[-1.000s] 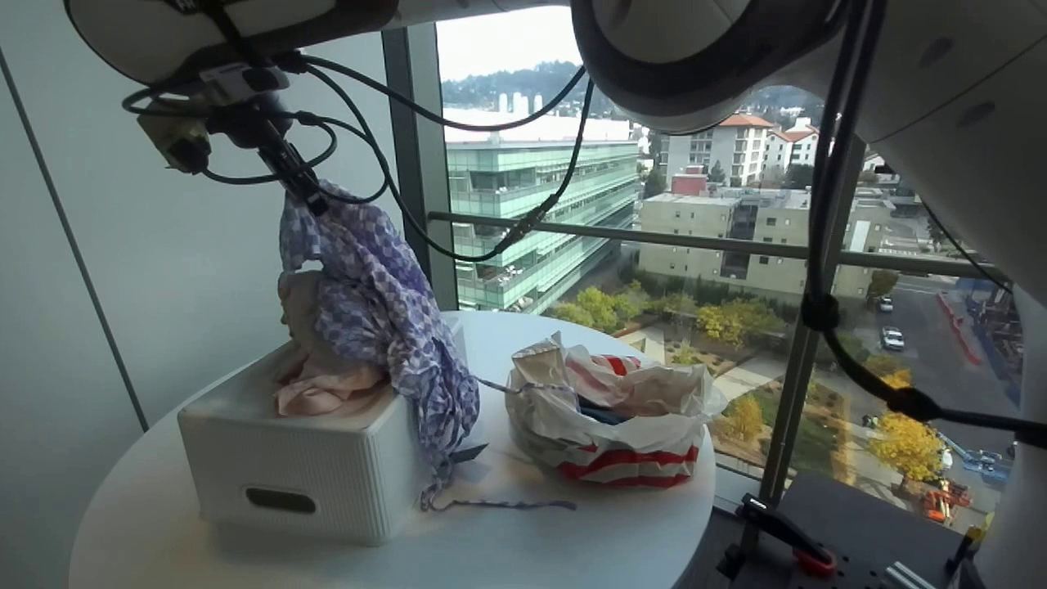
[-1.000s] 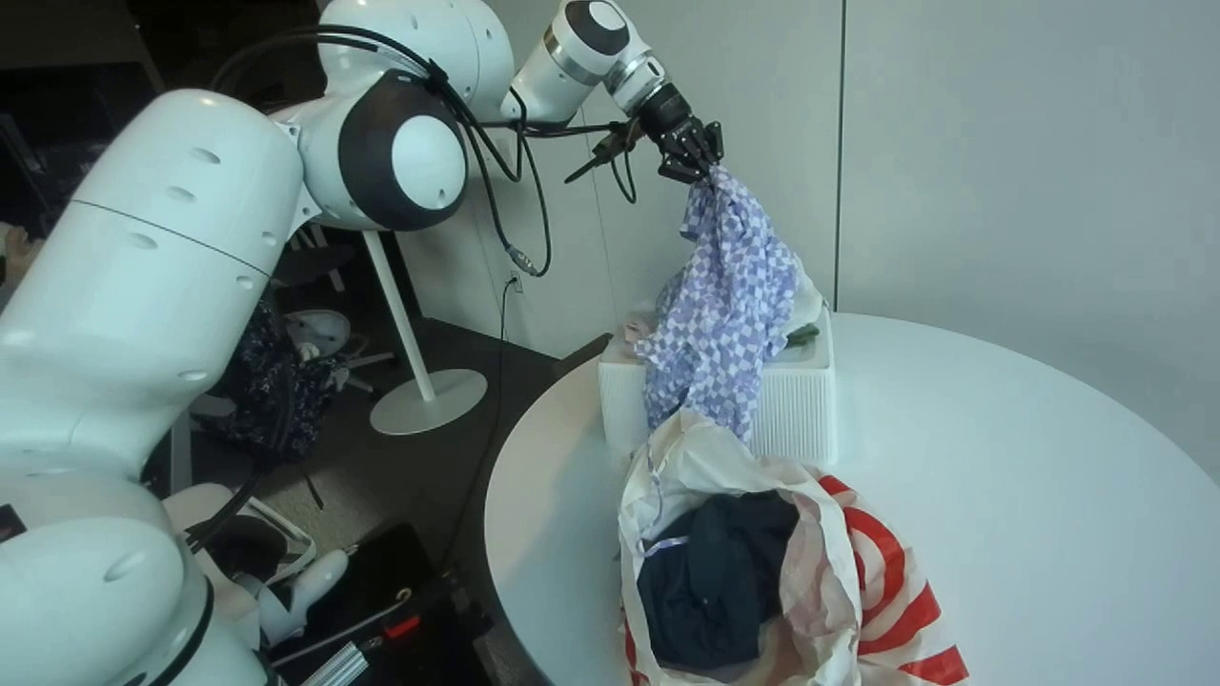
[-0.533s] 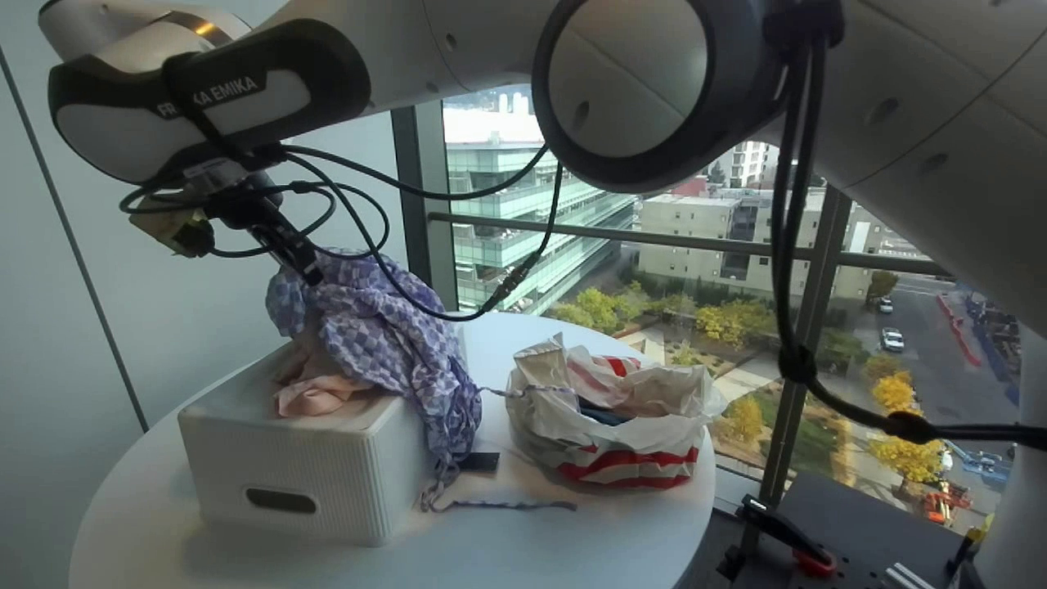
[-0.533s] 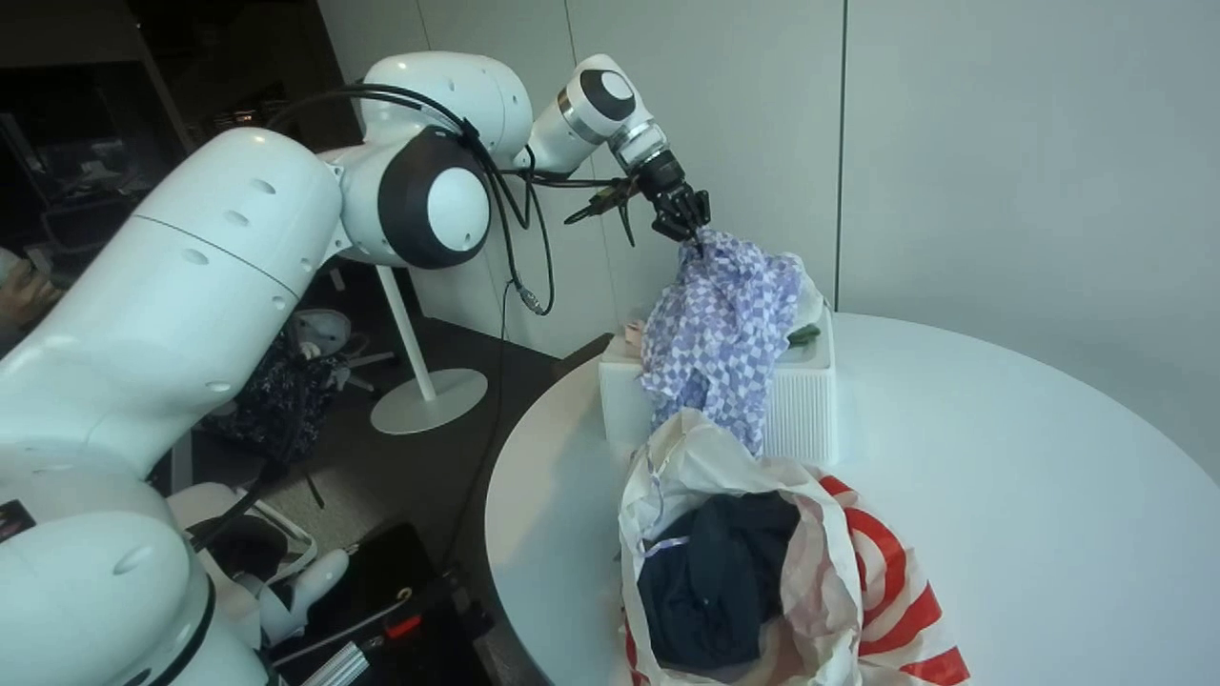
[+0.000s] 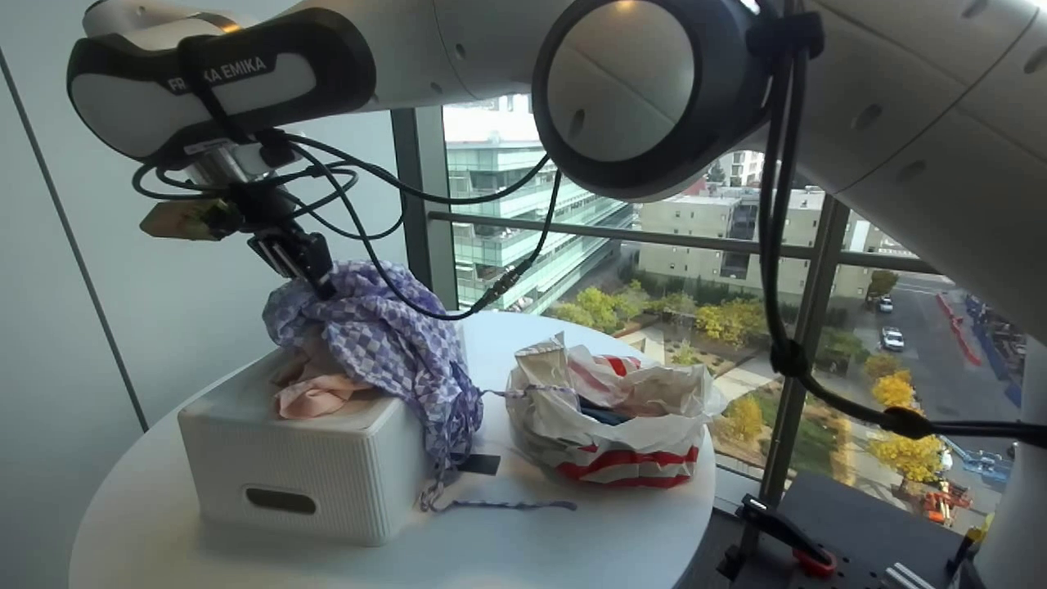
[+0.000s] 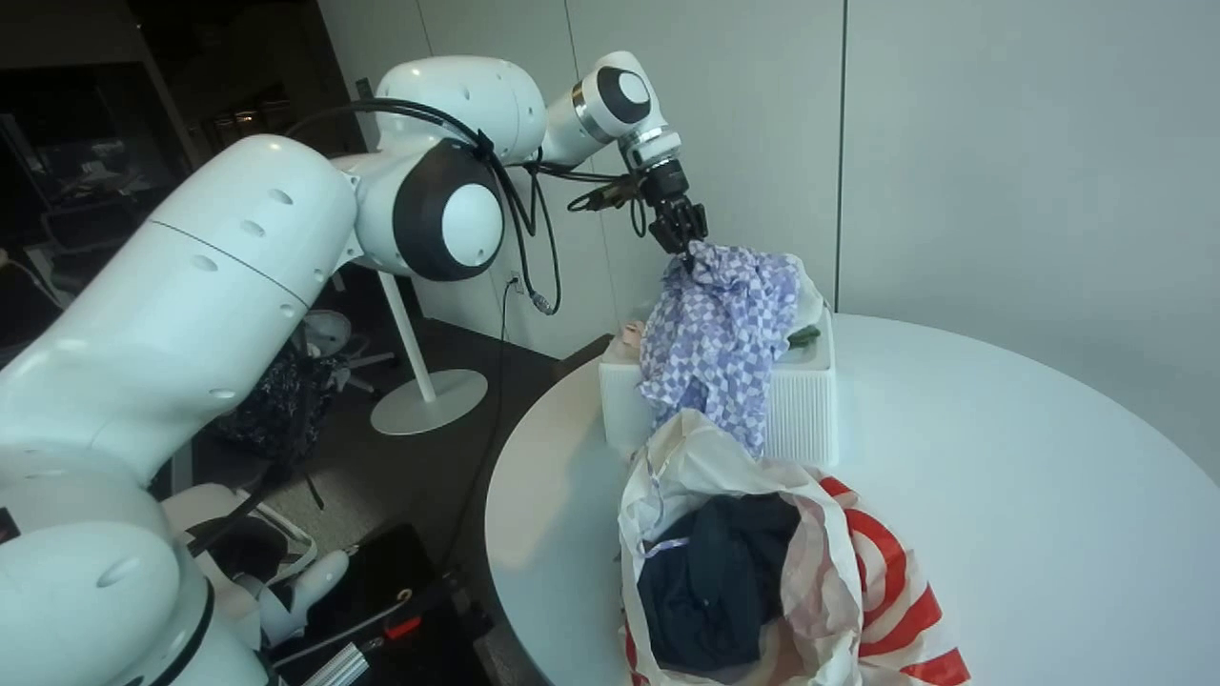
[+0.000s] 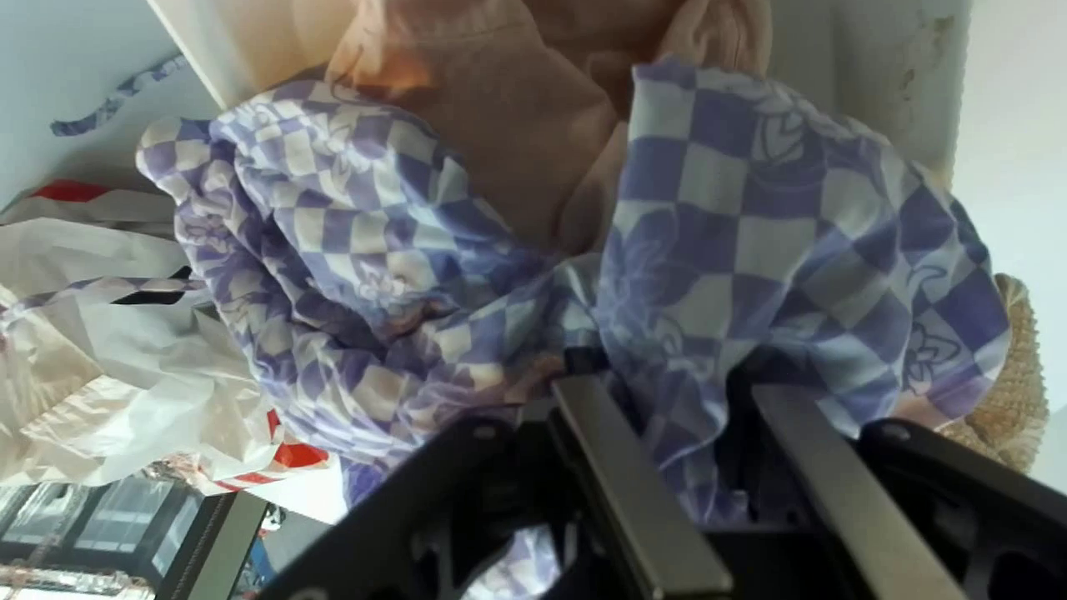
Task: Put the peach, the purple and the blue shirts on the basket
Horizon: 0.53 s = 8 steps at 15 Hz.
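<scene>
The purple checkered shirt (image 5: 384, 335) lies heaped over the top of the white ribbed basket (image 5: 327, 458). Part of it hangs over the side facing the bag. My gripper (image 5: 315, 286) is at the top of the heap, pointing down. In the wrist view its fingers (image 7: 667, 400) stand apart, with loose purple cloth (image 7: 750, 225) between them. The peach shirt (image 5: 315, 397) lies at the basket top, partly under the purple one; it also shows in the wrist view (image 7: 500, 117). A dark blue cloth (image 6: 715, 581) lies in the bag, its full shape hidden.
A white plastic bag with red stripes (image 6: 886, 562) stands on the round white table near the basket. A purple strap (image 5: 507, 504) and a dark flat piece (image 5: 478, 464) lie between them. Whitish cloth (image 6: 810, 300) and something dark green (image 6: 803, 335) show at the basket.
My gripper came down with the purple shirt, which sank from hanging high to a heap on the basket. Since then the wrist has tilted more upright and the fingers look spread.
</scene>
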Each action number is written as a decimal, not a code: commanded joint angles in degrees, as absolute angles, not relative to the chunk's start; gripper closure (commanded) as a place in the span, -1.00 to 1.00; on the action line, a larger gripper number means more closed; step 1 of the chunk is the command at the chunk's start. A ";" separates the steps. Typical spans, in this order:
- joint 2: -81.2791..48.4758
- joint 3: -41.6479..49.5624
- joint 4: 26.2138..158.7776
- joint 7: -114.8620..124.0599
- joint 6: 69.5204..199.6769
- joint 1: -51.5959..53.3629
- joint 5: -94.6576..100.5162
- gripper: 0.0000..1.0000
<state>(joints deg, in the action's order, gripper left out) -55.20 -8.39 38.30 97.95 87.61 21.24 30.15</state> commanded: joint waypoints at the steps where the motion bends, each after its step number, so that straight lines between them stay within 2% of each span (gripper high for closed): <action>1: -51.52 -10.64 36.36 91.99 84.48 18.44 26.97 -0.38; 5: -45.87 -13.84 37.48 83.91 79.91 13.40 21.26 -0.95; 8: -40.88 -16.03 40.34 76.10 76.65 7.38 16.27 -1.00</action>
<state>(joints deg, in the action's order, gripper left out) -46.18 -13.23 36.52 82.85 79.84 12.94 20.91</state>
